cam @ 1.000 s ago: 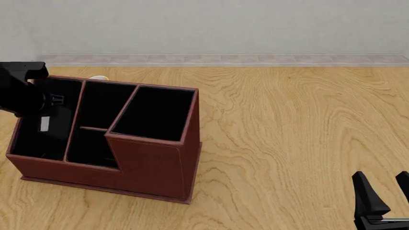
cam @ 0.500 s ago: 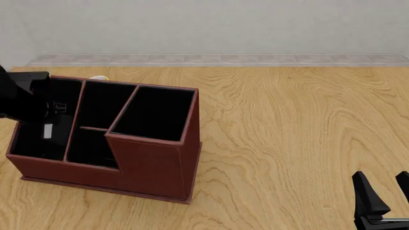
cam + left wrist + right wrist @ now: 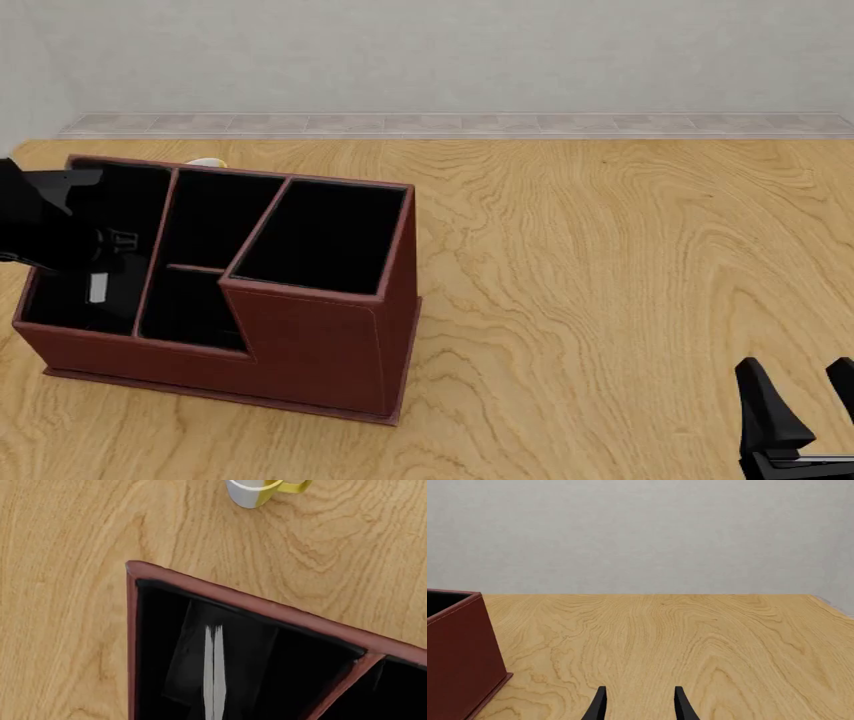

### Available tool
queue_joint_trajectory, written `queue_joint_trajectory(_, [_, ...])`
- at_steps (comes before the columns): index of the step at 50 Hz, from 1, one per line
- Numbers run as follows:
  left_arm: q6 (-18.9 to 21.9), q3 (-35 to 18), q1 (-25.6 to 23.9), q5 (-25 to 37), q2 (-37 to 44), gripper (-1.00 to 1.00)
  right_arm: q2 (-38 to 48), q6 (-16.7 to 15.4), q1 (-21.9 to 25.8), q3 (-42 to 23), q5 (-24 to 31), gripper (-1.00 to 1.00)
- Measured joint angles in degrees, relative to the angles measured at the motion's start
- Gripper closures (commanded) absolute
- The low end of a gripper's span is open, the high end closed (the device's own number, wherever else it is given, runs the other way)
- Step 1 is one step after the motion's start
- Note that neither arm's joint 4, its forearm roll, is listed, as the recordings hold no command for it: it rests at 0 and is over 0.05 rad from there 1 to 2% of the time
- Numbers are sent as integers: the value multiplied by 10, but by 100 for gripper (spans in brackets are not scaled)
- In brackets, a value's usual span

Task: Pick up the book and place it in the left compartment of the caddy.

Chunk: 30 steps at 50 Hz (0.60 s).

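The reddish-brown caddy [image 3: 307, 340] stands at the left of the table. My left gripper [image 3: 110, 256] hangs over the caddy's left compartment [image 3: 56, 292], shut on the book [image 3: 96, 287]. Only the book's pale page edge shows against the black lining. In the left wrist view the book [image 3: 213, 672] sits upright inside the narrow slot [image 3: 152, 675], next to the caddy's rim [image 3: 267, 607]; the black fingers are lost against the dark interior. My right gripper [image 3: 797, 378] is open and empty near the table's front right corner, far from the caddy [image 3: 457, 650].
A white and yellow mug [image 3: 257, 490] stands on the table just behind the caddy, its rim peeking over the back wall [image 3: 204, 161]. A pale wall with a skirting strip closes off the far side of the table.
My left arm has come down and toward the near side over the left compartment, and the book's pale edge has sunk with it. The right arm has not moved.
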Motion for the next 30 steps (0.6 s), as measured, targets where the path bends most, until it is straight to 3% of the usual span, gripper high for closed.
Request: queue_joint_trajectory(30, [-1, -11, -2, -19, 32, 100, 0, 0, 0, 0, 0, -100])
